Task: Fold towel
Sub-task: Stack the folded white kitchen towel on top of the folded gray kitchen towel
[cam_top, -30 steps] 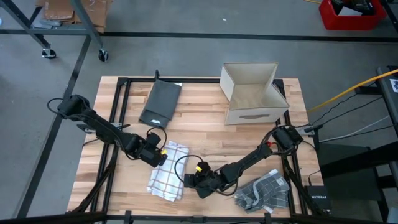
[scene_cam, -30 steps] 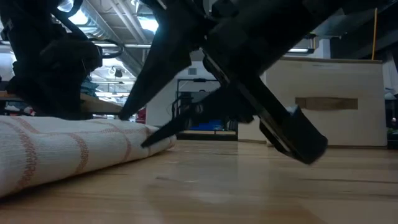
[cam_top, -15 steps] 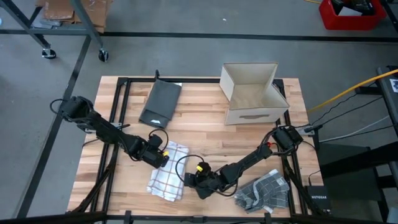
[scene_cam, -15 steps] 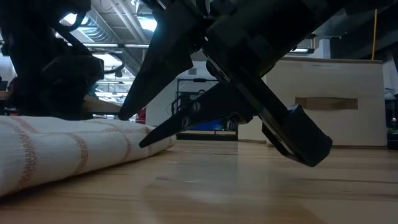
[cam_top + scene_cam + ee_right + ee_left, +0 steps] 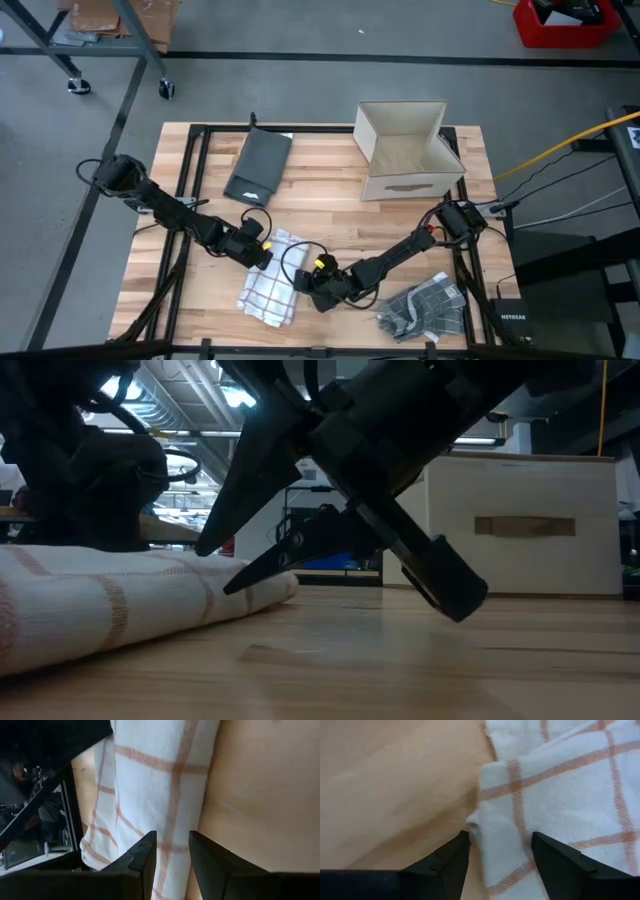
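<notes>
A white towel with orange checks (image 5: 268, 288) lies loosely folded on the wooden table, left of the middle near the front edge. My left gripper (image 5: 262, 254) is open and points steeply down at the towel's far left corner (image 5: 480, 822), one finger on each side of it. My right gripper (image 5: 303, 283) is open at the towel's right edge (image 5: 197, 795). In the low view one finger stands over the towel (image 5: 120, 600) and the other is low at its end. My right gripper's lower fingertip (image 5: 232, 586) lies against the towel's right edge (image 5: 280, 588) just above the table. The upper fingertip (image 5: 203, 548) is over the towel's top. The fingers slant down from the table's right. Whether they pinch any cloth, I cannot tell.
A crumpled grey checked cloth (image 5: 425, 305) lies near the front right corner. At the back are an open cardboard box (image 5: 405, 150), right of the middle, and a dark folded cloth (image 5: 258, 165), left of the middle. Bare wood lies between the box and the grippers.
My left gripper has come down toward the towel's far left corner and tipped more steeply, staying open. My right gripper has edged a little toward the back, its fingers no wider or narrower. The towel's right end has bulged slightly toward the table's right.
</notes>
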